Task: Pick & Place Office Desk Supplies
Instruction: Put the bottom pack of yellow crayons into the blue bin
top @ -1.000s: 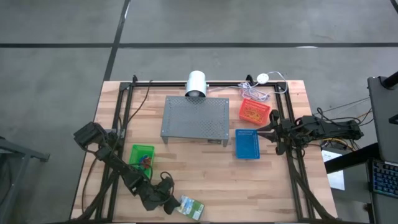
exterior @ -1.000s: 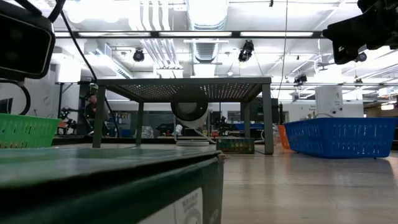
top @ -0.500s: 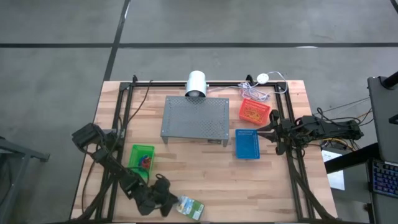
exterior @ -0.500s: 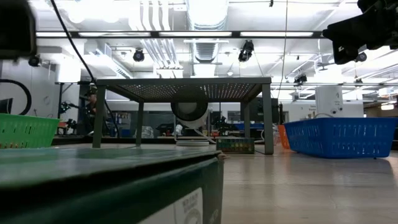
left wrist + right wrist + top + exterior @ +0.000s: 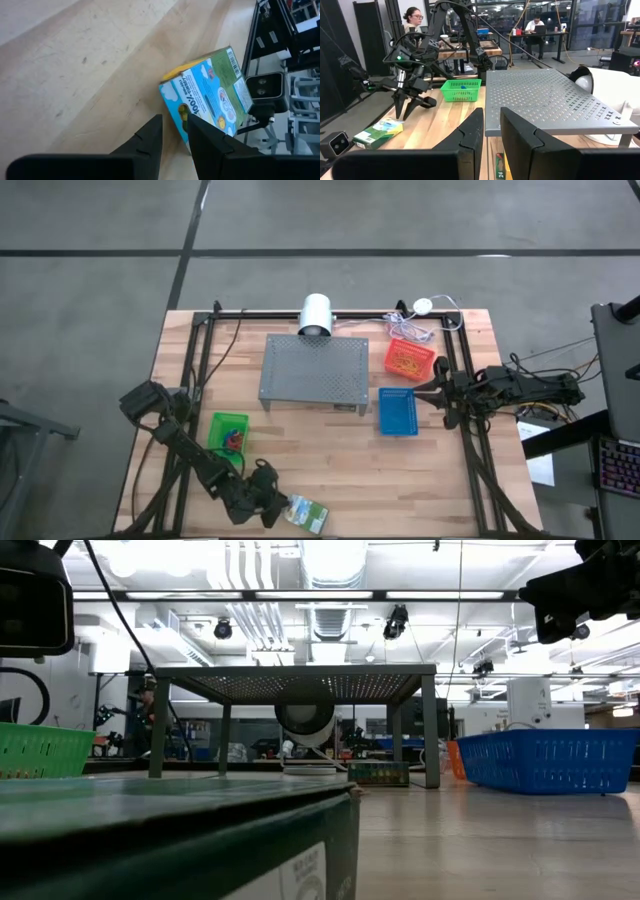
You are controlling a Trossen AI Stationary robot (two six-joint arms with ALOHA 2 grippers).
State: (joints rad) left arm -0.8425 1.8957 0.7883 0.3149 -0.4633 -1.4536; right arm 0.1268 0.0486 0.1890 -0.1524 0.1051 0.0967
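Observation:
The green-and-yellow crayon box lies flat on the wood near the table's front edge, and fills the foreground of the low view. My left gripper slants down at the box's left end, open. Its two fingertips stand on either side of the box's nearest corner. From across the table the left gripper shows just above that end. Small red and blue bands lie in the green basket. My right gripper waits at the table's right edge, narrowly open and holding nothing.
A grey perforated stand takes up the table's middle, with a white cylinder behind it. A blue basket and a red basket sit to its right. Bare wood lies between the stand and the front edge. People sit in the room beyond.
My left gripper has rolled about its own pointing line while staying at the crayon box's left end. The box lies where it was.

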